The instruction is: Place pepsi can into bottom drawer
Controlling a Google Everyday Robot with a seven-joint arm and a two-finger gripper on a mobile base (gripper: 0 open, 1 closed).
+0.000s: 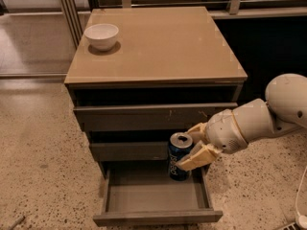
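Grip: small dark blue pepsi can (177,158) is clamped upright by the cream 2-finger gripper (191,146) | Place: held over right rear of the open grey-brown bottom drawer (153,195) | Risk: tipping if released high; right wall may be clipped

arm: extends from right, low | tool (187,147): fingers clamped on pepsi can (176,153)

the tan bench (163,47), a three-drawer cabinet standing on speckled floor (38,166), carries a white bowl (101,35) at its far left corner. the gripper (189,145) hangs by its lower front, clasping the pepsi can (174,157) over the open bottom drawer (158,218).
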